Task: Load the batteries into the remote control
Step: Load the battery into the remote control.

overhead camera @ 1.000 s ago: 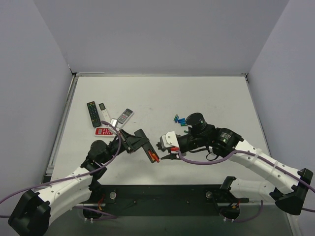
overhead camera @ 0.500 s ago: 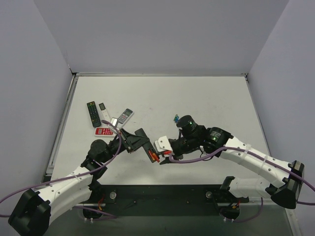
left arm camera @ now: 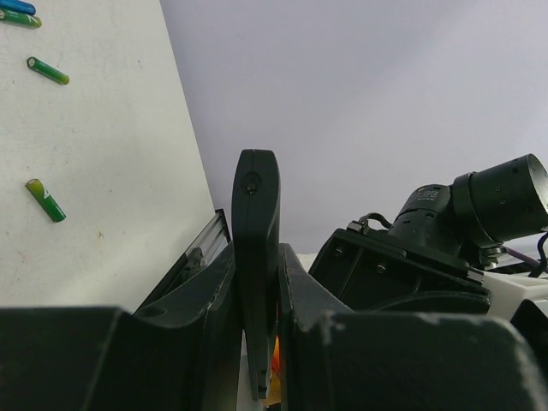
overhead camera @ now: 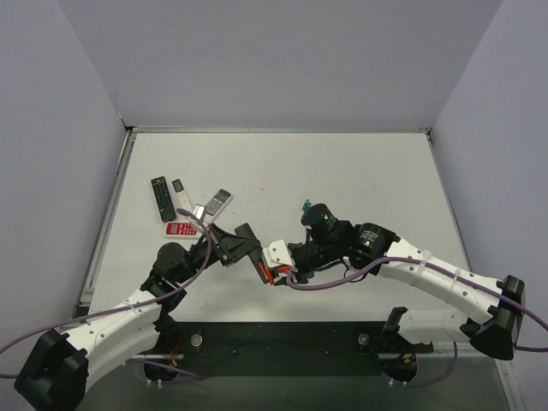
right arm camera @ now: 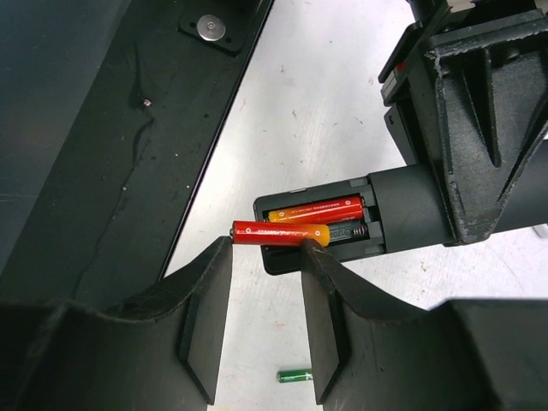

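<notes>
**A:** Overhead first. The right arm has swung in leftwards over the last second, and the right gripper (overhead camera: 282, 272) now sits right against the end of the remote (overhead camera: 262, 268).

**B:** And the left gripper (overhead camera: 248, 248)?

**A:** Hasn't budged, and it's clamped tight on the remote. With that gap closed, I'd judge the insertion is on.

**B:** Left wrist view?

**A:** The remote (left arm camera: 255, 197) is edge-on, squeezed between the left fingers. The spare green batteries (left arm camera: 44, 199) lie well apart from it on the table (left arm camera: 128, 171).

**B:** Right wrist?

**A:** Here's the action. The right gripper (right arm camera: 267, 257) is partly closed, its fingertips at a loose orange-red battery (right arm camera: 278, 232). The battery's far end reaches over the empty slot (right arm camera: 347, 231) of the remote's open bay. A loaded battery (right arm camera: 317, 208) already lies in the slot beside it. The loose one isn't seated yet, by my read: it still has to be pushed along and down.
</notes>
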